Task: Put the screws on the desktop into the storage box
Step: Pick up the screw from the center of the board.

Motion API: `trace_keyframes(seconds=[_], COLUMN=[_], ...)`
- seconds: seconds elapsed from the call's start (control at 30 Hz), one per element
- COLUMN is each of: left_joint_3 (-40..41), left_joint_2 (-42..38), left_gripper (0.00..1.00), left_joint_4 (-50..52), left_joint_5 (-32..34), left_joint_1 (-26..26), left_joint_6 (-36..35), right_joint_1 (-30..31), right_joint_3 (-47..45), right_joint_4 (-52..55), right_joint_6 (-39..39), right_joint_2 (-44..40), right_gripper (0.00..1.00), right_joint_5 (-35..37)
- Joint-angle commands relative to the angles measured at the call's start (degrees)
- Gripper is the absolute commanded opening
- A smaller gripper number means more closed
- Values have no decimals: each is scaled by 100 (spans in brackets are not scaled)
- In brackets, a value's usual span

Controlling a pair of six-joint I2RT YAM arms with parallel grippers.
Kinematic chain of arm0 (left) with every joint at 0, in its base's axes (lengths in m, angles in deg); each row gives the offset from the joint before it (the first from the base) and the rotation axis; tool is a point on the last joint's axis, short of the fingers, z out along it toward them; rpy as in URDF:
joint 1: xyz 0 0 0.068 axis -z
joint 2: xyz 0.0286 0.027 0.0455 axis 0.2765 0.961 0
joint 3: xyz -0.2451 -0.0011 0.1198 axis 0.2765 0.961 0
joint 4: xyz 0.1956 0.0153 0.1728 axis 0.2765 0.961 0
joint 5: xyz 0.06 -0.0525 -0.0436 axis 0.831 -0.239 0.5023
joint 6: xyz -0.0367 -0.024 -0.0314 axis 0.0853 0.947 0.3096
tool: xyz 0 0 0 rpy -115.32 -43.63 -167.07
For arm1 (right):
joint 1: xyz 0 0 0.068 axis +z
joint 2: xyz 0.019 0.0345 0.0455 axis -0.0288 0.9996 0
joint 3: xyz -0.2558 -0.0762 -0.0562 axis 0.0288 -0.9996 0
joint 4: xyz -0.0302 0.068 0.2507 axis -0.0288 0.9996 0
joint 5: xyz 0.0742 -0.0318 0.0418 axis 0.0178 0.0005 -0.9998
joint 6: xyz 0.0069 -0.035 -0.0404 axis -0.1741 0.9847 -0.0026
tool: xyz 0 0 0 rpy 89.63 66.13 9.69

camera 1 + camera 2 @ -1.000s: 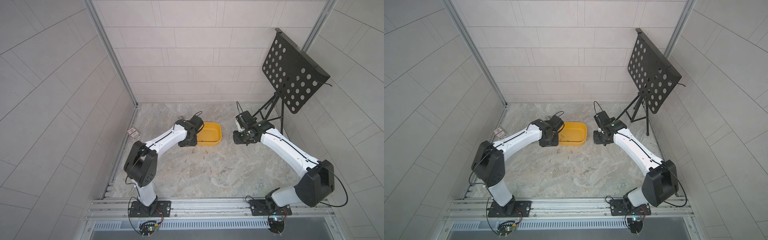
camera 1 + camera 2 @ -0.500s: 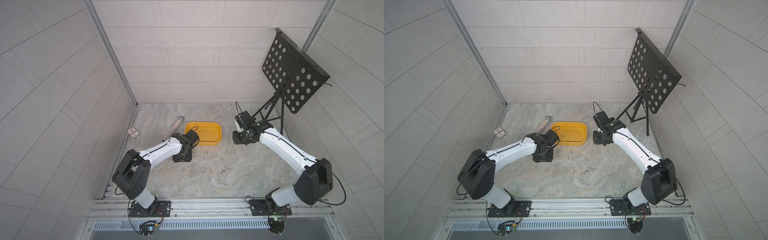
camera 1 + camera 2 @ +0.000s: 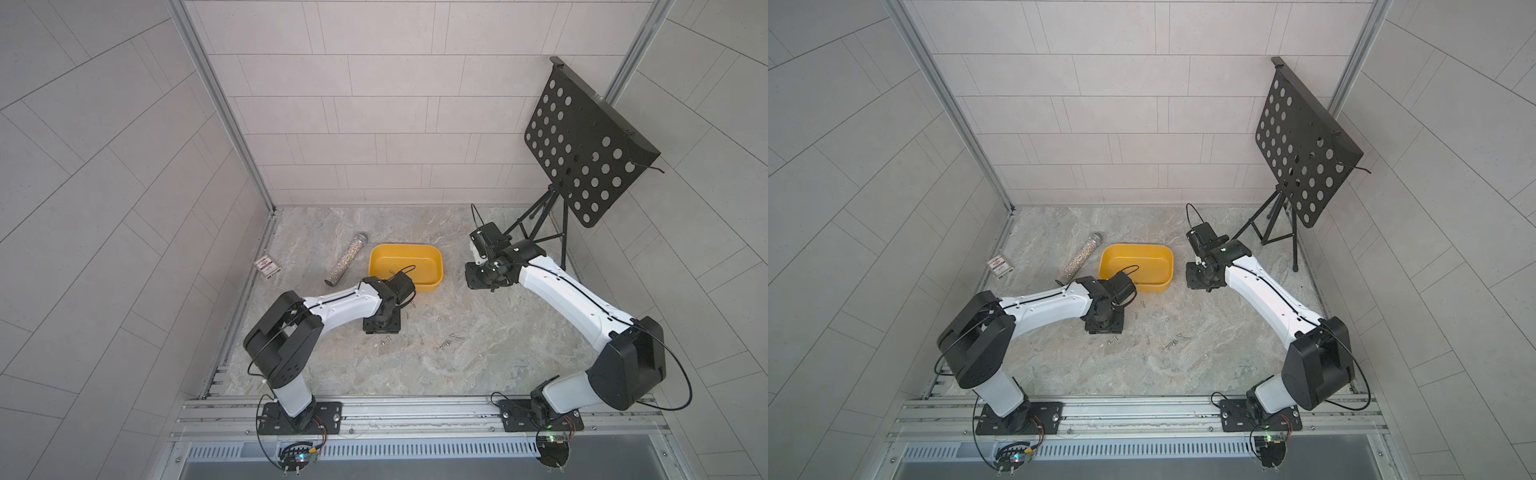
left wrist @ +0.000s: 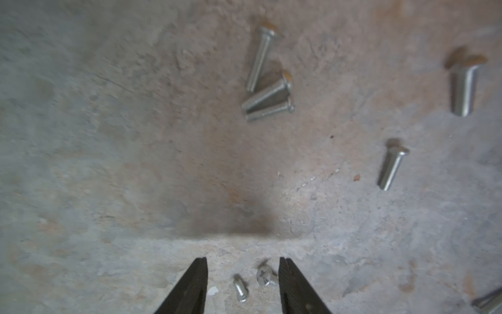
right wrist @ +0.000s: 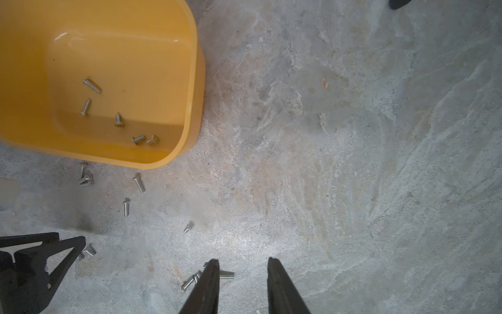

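The yellow storage box [image 3: 432, 266] [image 3: 1163, 266] stands mid-desktop, and in the right wrist view several screws [image 5: 118, 121] lie inside it. More screws [image 3: 446, 343] [image 3: 1173, 343] are scattered on the marble desktop [image 3: 478, 357] in front of the box. My left gripper [image 3: 382, 329] [image 3: 1104, 328] points down just in front of the box. In the left wrist view it is open [image 4: 243, 261], low over the desktop, with two small screws [image 4: 240, 291] lying between its fingers. My right gripper [image 3: 478, 282] [image 5: 243, 260] hovers to the right of the box, open and holding nothing.
A glittery tube [image 3: 347, 259] lies left of the box, with a small red-and-white card box [image 3: 267, 268] beyond it near the left wall. A black perforated stand [image 3: 582, 145] on tripod legs [image 3: 540, 224] occupies the back right corner. Tiled walls enclose three sides.
My left arm has drawn back from over the storage box toward the front and come down among the screws on the desktop. The right arm has barely moved.
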Motion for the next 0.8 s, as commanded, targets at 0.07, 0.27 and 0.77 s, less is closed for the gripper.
trace_keyframes(seconds=[0.07,0.27,0.77], left_joint_3=[145,188,231], left_joint_2=[166,239,301], left_gripper=[48,42,11], left_joint_4=[-174,-188,-109], left_joint_5=[-143,-172,-65], left_joint_1=[218,339,346], left_joint_6=[246,327,337], right_joint_1=[27,27,27], right_joint_3=[14,19,24], right_joint_4=[123,105,105], right_joint_6=[-35,-44,-51], right_joint_2=[17,26,13], right_gripper=[35,35,34], right_joint_5=[60,40,34])
